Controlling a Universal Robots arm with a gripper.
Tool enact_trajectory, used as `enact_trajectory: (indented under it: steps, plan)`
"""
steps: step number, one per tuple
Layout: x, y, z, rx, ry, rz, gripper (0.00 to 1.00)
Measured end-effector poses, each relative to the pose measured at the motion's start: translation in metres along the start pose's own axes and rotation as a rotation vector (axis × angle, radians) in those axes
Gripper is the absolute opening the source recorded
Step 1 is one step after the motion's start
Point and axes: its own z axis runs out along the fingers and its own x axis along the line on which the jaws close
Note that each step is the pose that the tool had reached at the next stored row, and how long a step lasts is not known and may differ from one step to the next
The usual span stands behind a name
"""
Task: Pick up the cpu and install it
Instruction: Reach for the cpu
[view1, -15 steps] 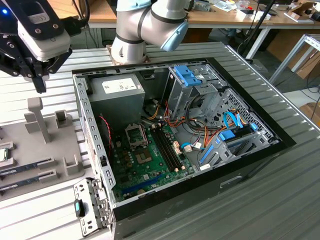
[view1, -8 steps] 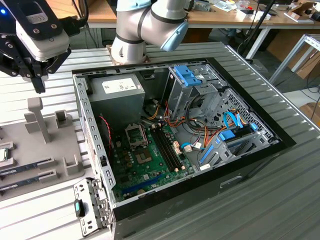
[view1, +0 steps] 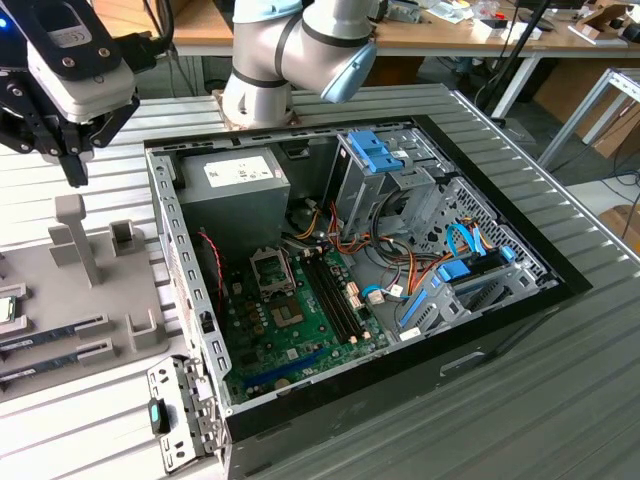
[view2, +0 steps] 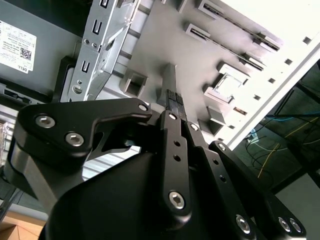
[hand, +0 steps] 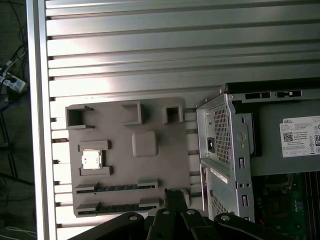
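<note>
1. The claw (view2: 172, 97) is pinched closed, fingertips together with nothing between them. It hangs in the air over the grey tray (hand: 117, 137) and touches nothing.
2. The step in hand looks like the approach to the pick-up, since the cpu (hand: 91, 159) has not been grasped.
3. The cpu lies flat in its own recess of the tray, metal top up, held between two low brackets. In the first wrist view it is well apart from the claw (hand: 175, 196), across the tray from the side by the case. Two memory sticks (hand: 115, 187) lie in slots near it.
4. Being square, it has no true long axis, and its edges run parallel to the tray's edges.
5. I judge a grasp would need the claw opened wider than the chip, centred above it, and closed on the two edges the brackets leave free.
6. Farther off on the slatted surface (hand: 150, 45) sits the open computer case (view1: 190, 260). The socket (view1: 272, 270) on its motherboard (view1: 300, 325) looks unfilled.
</note>
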Motion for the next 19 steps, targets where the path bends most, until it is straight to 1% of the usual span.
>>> enact_trajectory:
  steps: [12, 19]
  plan:
    - [0.0043, -0.0003, -0.0001, 0.0, 0.0, 0.0, 0.11]
    - [0.0085, -0.0006, -0.0002, -0.0001, 0.0, 0.0, 0.11]
